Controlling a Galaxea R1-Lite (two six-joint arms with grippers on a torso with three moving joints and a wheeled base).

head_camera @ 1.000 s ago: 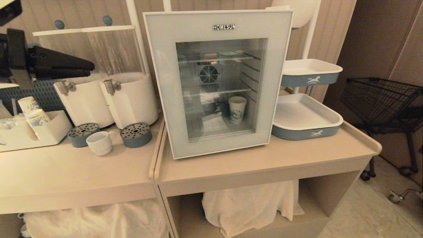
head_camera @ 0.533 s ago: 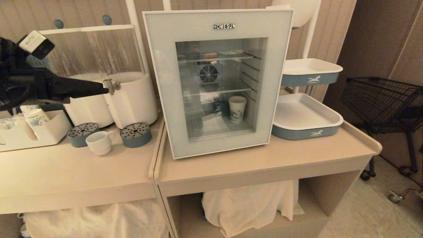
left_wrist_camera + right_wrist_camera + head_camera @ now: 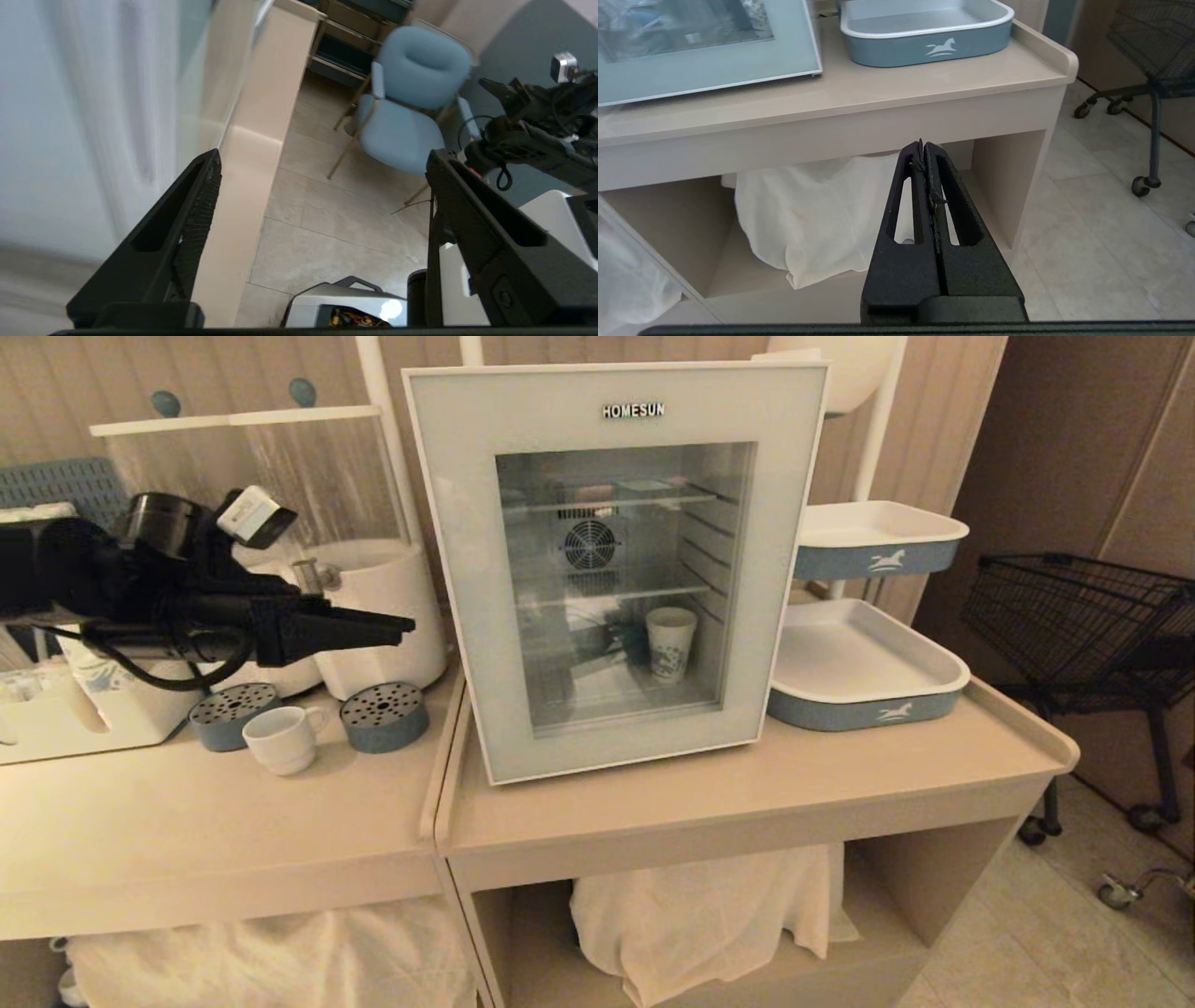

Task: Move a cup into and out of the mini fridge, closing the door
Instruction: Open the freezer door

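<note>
A: The left gripper (image 3: 397, 627) hangs level above the left counter (image 3: 187, 840), pointing at the hinge-free left edge of the mini fridge (image 3: 616, 569). In the wrist view its jaws stand wide apart with nothing between them.

B: And the white cup (image 3: 282, 739) sits untouched near the back of that counter, between two round perforated drip trays (image 3: 384, 716). The door (image 3: 457, 569) is shut flush; a blue-patterned paper cup (image 3: 671, 645) stands inside on the fridge floor.

A: So the door looks like the step in hand. Best bet: hook one finger behind the left edge of the frame, then swing outward along the hinge arc rather than pulling straight.

B: Agreed, and keep clear of the white dispenser (image 3: 378, 616) just behind the arm. The right gripper (image 3: 923, 145) idles low before the right counter's front edge, pressed shut, empty.
</note>
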